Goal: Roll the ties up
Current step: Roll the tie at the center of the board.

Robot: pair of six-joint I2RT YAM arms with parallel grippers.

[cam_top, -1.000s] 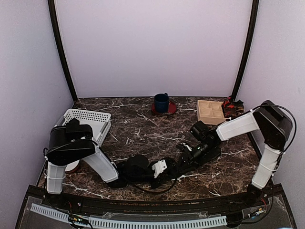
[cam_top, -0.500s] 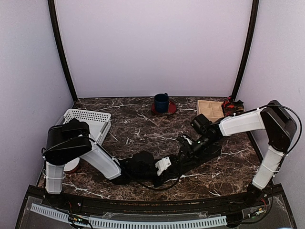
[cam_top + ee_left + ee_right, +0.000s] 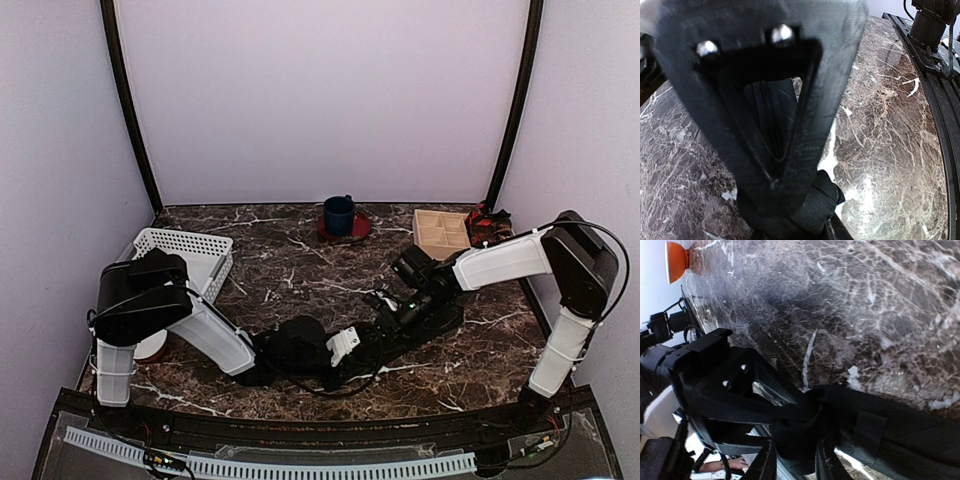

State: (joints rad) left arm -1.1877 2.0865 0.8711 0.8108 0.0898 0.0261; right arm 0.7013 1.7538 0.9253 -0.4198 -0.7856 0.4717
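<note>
Tie (image 3: 900,435) lies on the counter (image 3: 300,270) near 6 o'clock, its strip trailing toward 3 o'clock. Left gripper (image 3: 358,345): fingers narrow, pinching the rolled end (image 3: 802,427), judged to anchor it. Right gripper (image 3: 794,462): fingers straddle the roll; grip cannot be told.

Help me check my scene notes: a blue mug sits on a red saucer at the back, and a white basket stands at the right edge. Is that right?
Not quite. The white basket stands at the left edge, not the right, as the top external view shows. The blue mug does sit on the red saucer at the back.
</note>
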